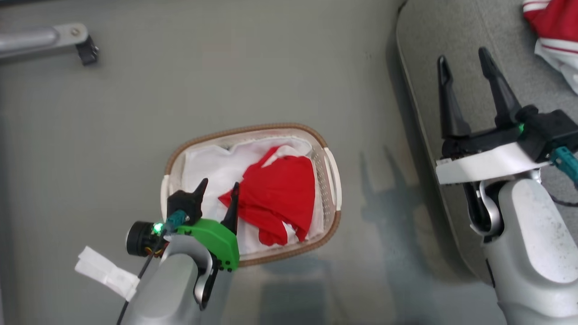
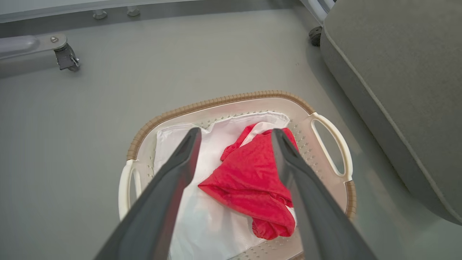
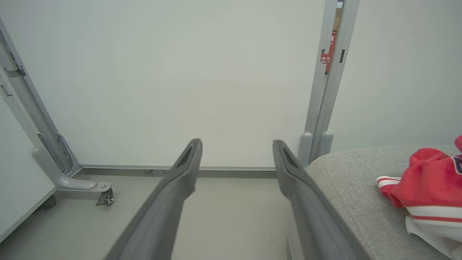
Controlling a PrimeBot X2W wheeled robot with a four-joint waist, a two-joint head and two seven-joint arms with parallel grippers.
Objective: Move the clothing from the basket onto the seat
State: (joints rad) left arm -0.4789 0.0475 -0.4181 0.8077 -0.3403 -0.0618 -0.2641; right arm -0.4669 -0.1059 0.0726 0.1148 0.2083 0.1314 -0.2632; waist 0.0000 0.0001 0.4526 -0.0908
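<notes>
Left gripper (image 1: 220, 183), jaws spread and empty, hangs above the basket (image 1: 244, 131), which holds one red garment (image 1: 277, 198). Right gripper (image 1: 463, 54), likewise spread and empty, over the seat (image 1: 460, 22); second garment (image 1: 553, 22) lies there.

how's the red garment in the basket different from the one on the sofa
The basket garment lies crumpled on the white liner in the basket; the sofa garment lies on the grey sofa. The basket garment shows mostly plain red; the sofa garment also shows white cloth and striped trim. Both are bright red, and neither is held.
</notes>
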